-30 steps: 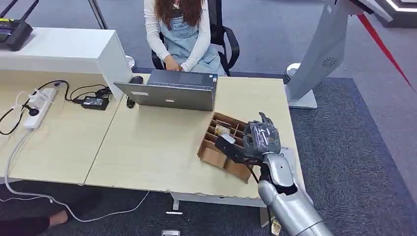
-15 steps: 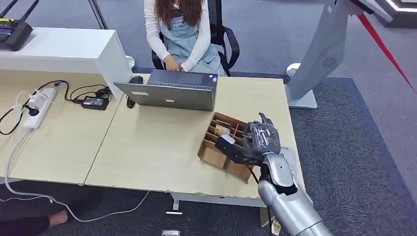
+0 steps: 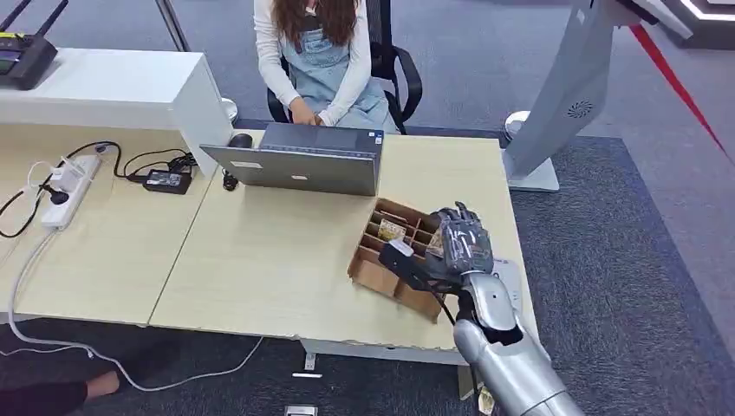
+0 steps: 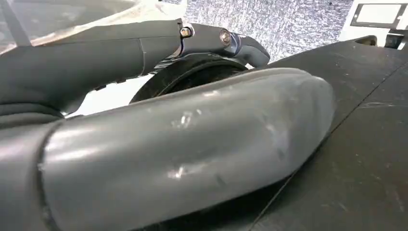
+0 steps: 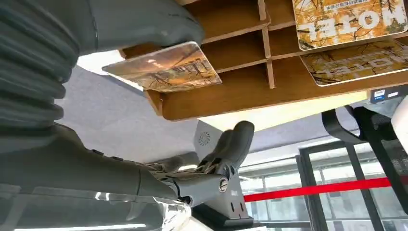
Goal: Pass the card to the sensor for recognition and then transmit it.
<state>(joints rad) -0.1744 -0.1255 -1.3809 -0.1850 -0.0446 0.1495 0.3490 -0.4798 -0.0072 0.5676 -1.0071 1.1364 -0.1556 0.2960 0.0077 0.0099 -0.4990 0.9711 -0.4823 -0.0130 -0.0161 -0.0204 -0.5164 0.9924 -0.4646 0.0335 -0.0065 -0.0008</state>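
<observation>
the right hand (image 3: 459,245) hung over the near right end of the wooden box (image 3: 386,276), low and right of centre in the head frame. in the right wrist picture a card (image 5: 166,66) with an orange autumn print sat under the thick grey thumb at the upper left, just in front of the box's edge; the thumb lay on it, but whether the darker fingers (image 5: 231,142) pressed it from the other side could not be told, for they showed curled and apart from the card lower in the frame. two more cards (image 5: 349,19), printed with large letters, lay in the box's compartments at the upper right of that picture.

the left hand (image 4: 183,144) took up most of the left wrist frame, its thumb large and blurred in front; how its fingers stood could not be told.

the box stood on the pale wooden surface (image 3: 260,251), toward its right side. a grey laptop (image 3: 299,160) stood open behind it at the far edge, and a person (image 3: 321,56) sat facing it in a black chair at the top of the frame. a white power strip (image 3: 69,186) with cables lay at the left.
</observation>
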